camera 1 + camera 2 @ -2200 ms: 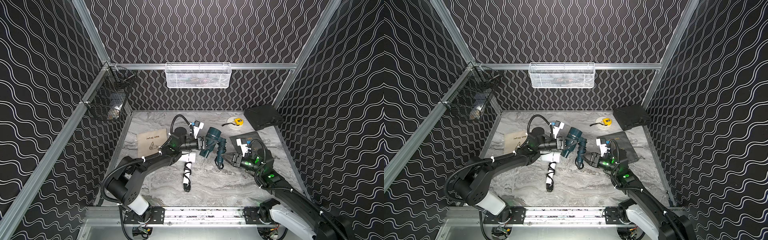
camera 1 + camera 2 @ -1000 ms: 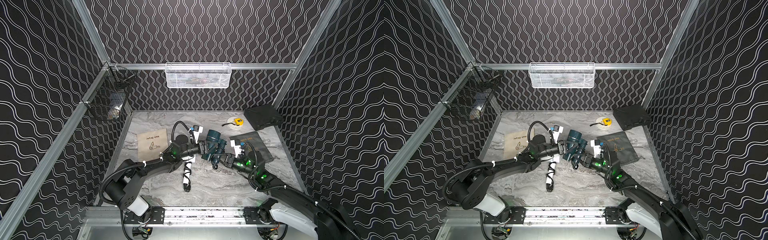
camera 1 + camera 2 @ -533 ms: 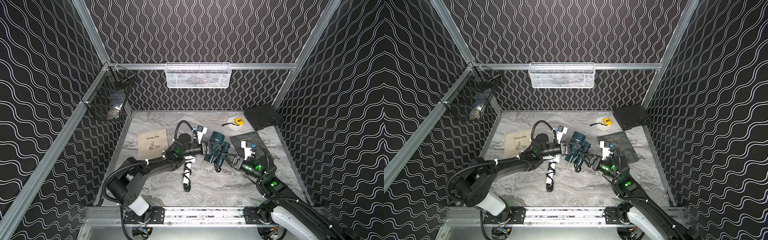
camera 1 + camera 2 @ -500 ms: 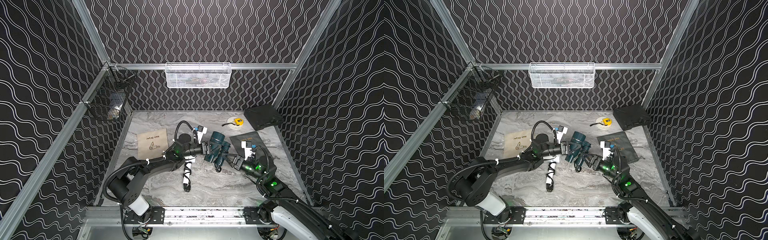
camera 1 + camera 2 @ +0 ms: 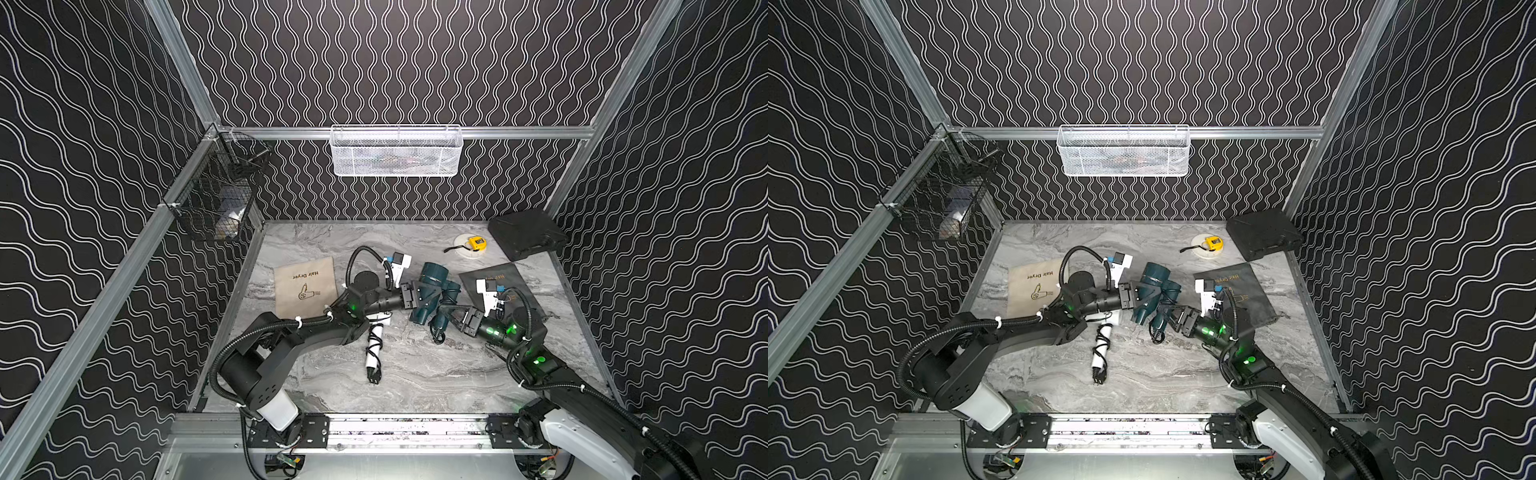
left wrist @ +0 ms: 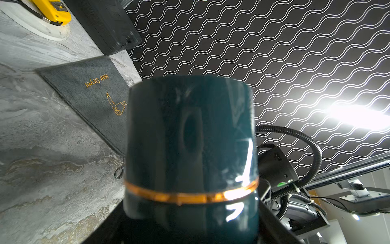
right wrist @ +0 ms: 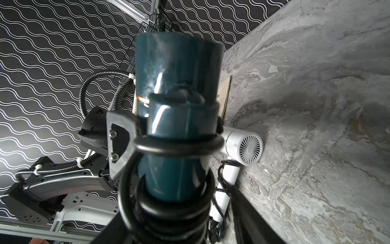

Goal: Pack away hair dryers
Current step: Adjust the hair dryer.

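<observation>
Corded teal dryer (image 5: 430,291) mid-table, white dryer (image 5: 375,333) beside it.

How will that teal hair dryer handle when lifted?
The teal hair dryer looks hard and glossy, so probably stiff but slippery. Its round barrel might roll if laid down. The cord coiled on it seems loose and could snag.

Teal dryer (image 5: 432,277), gold band (image 6: 190,197); white dryer (image 7: 242,145), black cord (image 5: 375,347); grey marbled table (image 5: 415,374); black walls (image 5: 395,62), white waves.
</observation>
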Controlling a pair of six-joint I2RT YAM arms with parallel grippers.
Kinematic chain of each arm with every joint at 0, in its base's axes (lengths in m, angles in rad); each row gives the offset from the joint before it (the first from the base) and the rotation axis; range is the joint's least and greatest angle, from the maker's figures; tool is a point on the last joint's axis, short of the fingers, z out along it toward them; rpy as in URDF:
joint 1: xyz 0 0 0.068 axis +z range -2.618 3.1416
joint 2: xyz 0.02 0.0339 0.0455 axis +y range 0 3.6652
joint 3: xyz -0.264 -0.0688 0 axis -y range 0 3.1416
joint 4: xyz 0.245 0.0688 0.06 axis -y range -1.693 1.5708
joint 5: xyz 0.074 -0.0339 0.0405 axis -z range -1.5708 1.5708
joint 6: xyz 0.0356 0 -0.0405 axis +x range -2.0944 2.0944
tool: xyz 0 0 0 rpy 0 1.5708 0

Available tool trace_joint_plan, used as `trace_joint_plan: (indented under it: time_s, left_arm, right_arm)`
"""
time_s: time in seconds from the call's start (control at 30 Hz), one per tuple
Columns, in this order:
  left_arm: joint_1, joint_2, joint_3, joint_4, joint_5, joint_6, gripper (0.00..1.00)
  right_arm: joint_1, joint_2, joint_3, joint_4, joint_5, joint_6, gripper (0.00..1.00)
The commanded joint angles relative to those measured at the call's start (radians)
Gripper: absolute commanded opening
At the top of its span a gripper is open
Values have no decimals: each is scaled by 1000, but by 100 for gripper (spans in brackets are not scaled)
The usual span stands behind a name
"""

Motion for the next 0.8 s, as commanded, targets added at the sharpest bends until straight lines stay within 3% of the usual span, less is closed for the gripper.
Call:
trace_joint_plan:
  time_s: [0.0, 0.47, 0.53, 0.77]
  left_arm:
    - [-1, 5, -4, 120, 1, -35, 0]
    - [-22, 31, 8, 132, -16, -34, 0]
    - [-23, 31, 9, 128, -15, -31, 8]
    - [-24, -7, 19, -2, -20, 51, 56]
  right_arm:
    - [1, 13, 13, 83, -20, 18, 60]
    - [1, 59, 38, 133, -78, 36, 31]
    - [1, 48, 31, 131, -74, 40, 26]
    - [-36, -106, 14, -91, 3, 5, 18]
